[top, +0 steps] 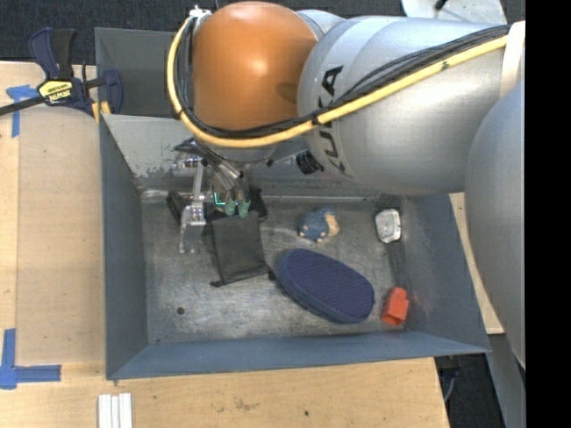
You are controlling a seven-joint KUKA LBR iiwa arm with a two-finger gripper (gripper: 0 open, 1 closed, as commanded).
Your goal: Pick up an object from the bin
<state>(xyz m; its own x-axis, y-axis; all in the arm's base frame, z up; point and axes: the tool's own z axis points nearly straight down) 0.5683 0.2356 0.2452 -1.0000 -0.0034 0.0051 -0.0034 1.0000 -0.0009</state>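
Note:
My gripper (190, 237) hangs under the arm's wrist in the back left part of the bin, low over the floor. It stands open, and one silvery finger (191, 221) shows at its left. Right beside that finger, to its right, lies a flat black rectangular pouch (237, 250), whose upper edge reaches under the gripper's body. I see nothing gripped between the fingers. To the right of the pouch lies a dark blue oval pad (326, 284) with a textured top.
A small blue and tan lump (317, 226) sits behind the oval pad. At the right lie a small whitish lump and, in front of it, a separate orange-red piece (395, 305). The arm covers the back of the bin.

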